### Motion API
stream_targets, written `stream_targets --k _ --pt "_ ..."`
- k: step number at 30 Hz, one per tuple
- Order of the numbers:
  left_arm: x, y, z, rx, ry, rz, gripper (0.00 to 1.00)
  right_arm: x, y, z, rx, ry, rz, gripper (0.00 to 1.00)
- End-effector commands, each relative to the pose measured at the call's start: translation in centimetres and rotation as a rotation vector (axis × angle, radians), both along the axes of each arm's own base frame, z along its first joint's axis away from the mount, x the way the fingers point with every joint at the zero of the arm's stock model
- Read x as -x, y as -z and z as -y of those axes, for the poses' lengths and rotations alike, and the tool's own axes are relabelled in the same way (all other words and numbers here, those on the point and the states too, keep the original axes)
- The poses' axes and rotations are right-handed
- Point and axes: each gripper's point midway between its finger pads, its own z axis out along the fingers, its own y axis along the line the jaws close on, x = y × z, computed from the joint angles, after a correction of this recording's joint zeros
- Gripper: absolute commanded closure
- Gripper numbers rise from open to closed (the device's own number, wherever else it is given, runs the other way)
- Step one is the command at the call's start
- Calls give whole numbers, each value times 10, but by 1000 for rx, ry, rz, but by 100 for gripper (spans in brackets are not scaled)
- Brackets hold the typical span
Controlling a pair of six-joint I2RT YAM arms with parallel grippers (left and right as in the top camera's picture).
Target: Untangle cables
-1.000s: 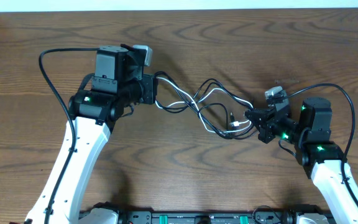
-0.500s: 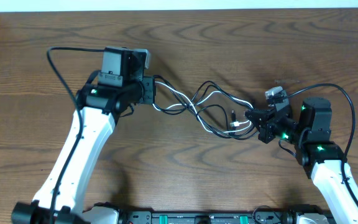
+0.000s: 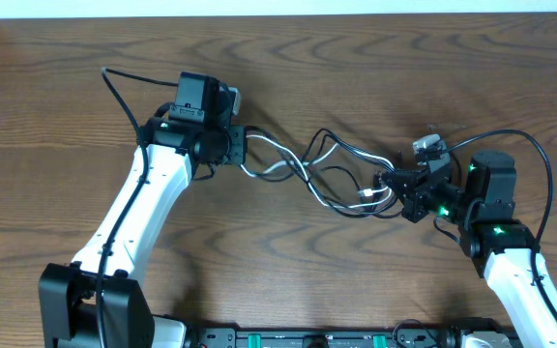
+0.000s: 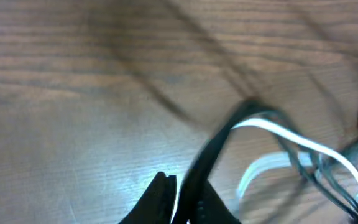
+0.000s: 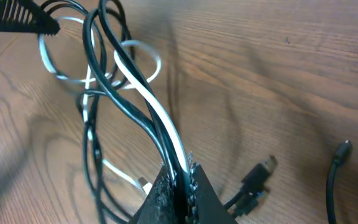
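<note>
My right claw is clamped on the cables — a black strand and a white one pinched side by side. The tangle spans from one claw to the other, over the middle of the bench. A black strand runs in between the tips of my left claw — it's blurred there, so clamped or apart, I cannot tell.
</note>
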Motion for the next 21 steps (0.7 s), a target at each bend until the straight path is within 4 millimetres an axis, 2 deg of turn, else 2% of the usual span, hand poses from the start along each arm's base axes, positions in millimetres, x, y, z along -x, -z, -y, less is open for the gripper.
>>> stream_targets --k 1,11,12,14,18,21 --pt "3 11 -10 -33 -23 -33 83 -4 -1 4 2 23 0 99" --pt "7 16 -10 -37 -22 -53 83 -3 -1 4 2 23 -2 99" --pt "8 16 -10 -37 -23 -54 75 -3 -1 4 2 23 -3 99" --pt "8 16 -10 -37 -23 -54 73 -3 -1 4 3 23 -3 99" --pt "9 16 -11 -38 -22 -59 58 -4 0 5 7 29 -2 99" --pt "10 17 -11 -39 -22 -64 55 -4 0 5 7 29 -3 99"
